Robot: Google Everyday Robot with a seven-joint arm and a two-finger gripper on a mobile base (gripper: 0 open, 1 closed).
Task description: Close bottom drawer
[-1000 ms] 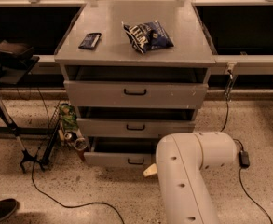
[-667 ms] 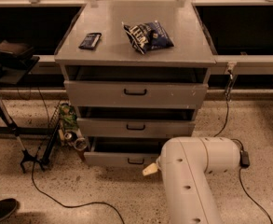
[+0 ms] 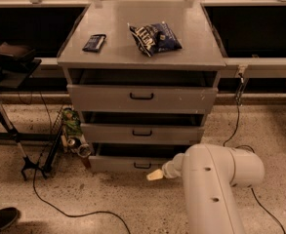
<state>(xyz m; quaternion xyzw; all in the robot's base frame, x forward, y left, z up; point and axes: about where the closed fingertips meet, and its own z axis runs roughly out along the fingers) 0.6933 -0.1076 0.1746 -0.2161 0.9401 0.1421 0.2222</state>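
The bottom drawer [image 3: 118, 163] is the lowest of three grey drawers in the cabinet [image 3: 132, 57]. It stands pulled out a little, with a dark gap above its low front panel and a small black loop handle [image 3: 142, 165]. My gripper [image 3: 154, 174] shows as a cream tip at the end of the white arm [image 3: 215, 179]. It is just right of and slightly below the handle, close to the drawer's front panel.
The top drawer [image 3: 141, 98] and middle drawer [image 3: 142, 133] also stand slightly open. A blue chip bag [image 3: 154, 37] and a small dark packet [image 3: 94, 42] lie on the cabinet top. A wire rack with cans [image 3: 71, 133], a black stand [image 3: 10, 130], floor cables [image 3: 79, 212] and a shoe [image 3: 1, 219] are at the left.
The gripper tip has crept slightly up and left toward the bottom drawer's front, while the arm's body has shifted a little right. The drawer has moved in slightly.
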